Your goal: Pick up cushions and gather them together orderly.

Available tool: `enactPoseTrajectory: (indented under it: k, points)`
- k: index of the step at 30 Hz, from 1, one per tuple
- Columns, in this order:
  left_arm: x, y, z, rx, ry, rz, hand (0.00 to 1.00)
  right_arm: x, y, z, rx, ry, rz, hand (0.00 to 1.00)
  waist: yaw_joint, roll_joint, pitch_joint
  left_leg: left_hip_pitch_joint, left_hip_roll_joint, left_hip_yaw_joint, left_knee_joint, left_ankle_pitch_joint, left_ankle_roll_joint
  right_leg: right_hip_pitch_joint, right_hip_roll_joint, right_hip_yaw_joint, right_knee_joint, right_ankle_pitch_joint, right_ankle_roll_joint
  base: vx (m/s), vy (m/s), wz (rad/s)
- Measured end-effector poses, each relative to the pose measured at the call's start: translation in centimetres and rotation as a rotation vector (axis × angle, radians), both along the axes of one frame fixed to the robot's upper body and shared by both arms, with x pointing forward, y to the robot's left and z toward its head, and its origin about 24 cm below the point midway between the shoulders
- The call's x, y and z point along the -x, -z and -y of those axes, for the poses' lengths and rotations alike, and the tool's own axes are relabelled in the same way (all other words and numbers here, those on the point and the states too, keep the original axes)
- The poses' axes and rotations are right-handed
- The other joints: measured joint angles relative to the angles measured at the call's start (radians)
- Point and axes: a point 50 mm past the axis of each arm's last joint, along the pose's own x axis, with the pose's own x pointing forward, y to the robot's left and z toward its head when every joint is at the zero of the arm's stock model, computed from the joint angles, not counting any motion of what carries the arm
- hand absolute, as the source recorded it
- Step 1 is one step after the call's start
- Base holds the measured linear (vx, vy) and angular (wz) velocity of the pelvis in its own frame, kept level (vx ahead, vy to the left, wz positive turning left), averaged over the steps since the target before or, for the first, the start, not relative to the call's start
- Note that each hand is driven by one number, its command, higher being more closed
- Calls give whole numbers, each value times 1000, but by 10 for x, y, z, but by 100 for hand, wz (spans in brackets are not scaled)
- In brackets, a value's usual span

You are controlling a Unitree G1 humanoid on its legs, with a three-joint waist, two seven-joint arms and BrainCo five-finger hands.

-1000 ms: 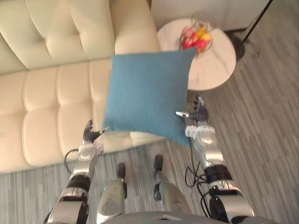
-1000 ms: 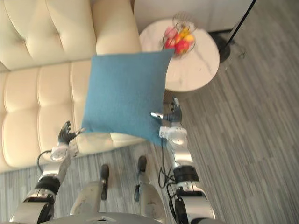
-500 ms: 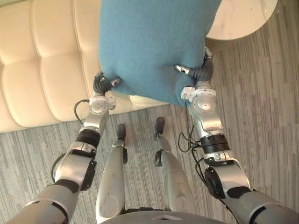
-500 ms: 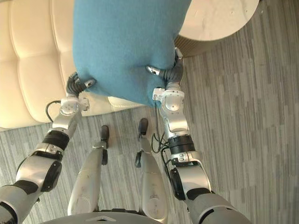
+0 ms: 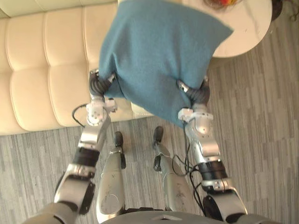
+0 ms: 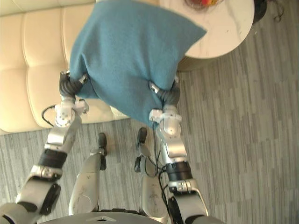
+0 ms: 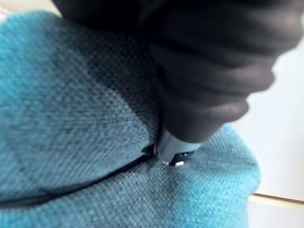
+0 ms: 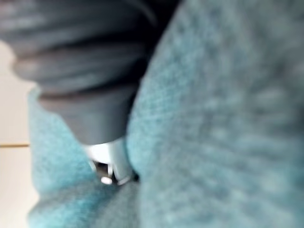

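Cushion (image 5: 159, 60) of blue cloth hangs in the air before us, over the front edge of the cream sofa (image 5: 42, 84), caught at its two lower sides so that we can carry it flat and set it down squarely. Our left hand (image 5: 98, 86) and right hand (image 5: 198, 96) both grip it: each thumb dents the near face, with the fingers hidden behind.

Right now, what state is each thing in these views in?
blue cushion: held up off the sofa, tilted, gripped at two edges.
left hand: shut on the cushion, thumb pressing into the cloth.
right hand: shut on the opposite edge.
round table: upright, partly covered by a cushion corner.
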Motion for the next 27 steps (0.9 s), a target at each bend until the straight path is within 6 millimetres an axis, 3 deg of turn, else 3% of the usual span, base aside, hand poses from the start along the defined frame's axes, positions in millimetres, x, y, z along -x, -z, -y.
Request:
enactPoseTrajectory:
  k: [2, 5, 6, 8, 9, 13, 16, 20, 25, 27]
  points:
    - [25, 12, 1, -19, -26, 5, 100, 22, 11, 3, 6, -3, -14, 100, -7, 6, -16, 75, -11, -7, -32, -3, -4, 37, -17, -13, 64, -61, 3, 110, -26, 26]
    - [41, 27, 0, -45, -45, -31, 100, 37, 24, 2, 11, -27, -52, 100, -8, 10, -65, 120, -20, -12, -65, 0, -8, 59, -27, -19, 95, -95, 5, 111, -9, 17]
    - [52, 39, 0, -44, -55, -71, 100, 48, 33, 2, 5, -30, -84, 100, -10, 23, -98, 159, -23, -21, -85, 0, -9, 91, -31, -29, 101, -113, 9, 130, -7, 18]
    - [63, 49, 0, -29, -65, -106, 100, 56, 40, 1, 9, -29, -106, 100, -11, 33, -127, 209, -27, -25, -118, 4, -15, 129, -34, -35, 99, -125, 11, 134, 1, 12]
    - [75, 58, -1, -4, -78, -139, 100, 65, 46, -1, 14, -37, -130, 100, -12, 42, -171, 248, -28, -25, -149, 9, -16, 160, -32, -37, 85, -130, 13, 116, 9, 4]
    - [104, 64, -8, 40, -72, -155, 100, 86, 46, -3, 40, -55, -128, 100, -16, 61, -233, 327, -26, -26, -197, 13, -18, 242, -22, -41, 29, -123, 20, 92, 16, 0]
    - [117, 66, -12, 53, -65, -164, 100, 98, 45, -3, 31, -66, -129, 100, -15, 60, -283, 362, -23, -25, -212, 13, -17, 291, -13, -41, -17, -110, 23, 52, 13, -2]
    - [130, 65, -16, 54, -73, -159, 100, 103, 48, -6, 52, -85, -140, 100, -11, 59, -294, 403, -19, -28, -204, -2, -11, 362, -4, -45, -64, -93, 25, -2, 8, 2]
    - [137, 69, -19, 67, -72, -177, 100, 109, 45, -6, 68, -83, -130, 100, -8, 61, -296, 310, -17, -109, -79, -56, -9, 391, -22, -155, -37, -113, 26, -68, 26, 66]
    - [136, 69, -20, 85, -70, -174, 100, 108, 44, -6, 74, -80, -124, 100, -11, 59, -298, 265, 39, 45, -64, -75, 12, 392, -73, -249, -31, -111, 28, -83, 117, 117]
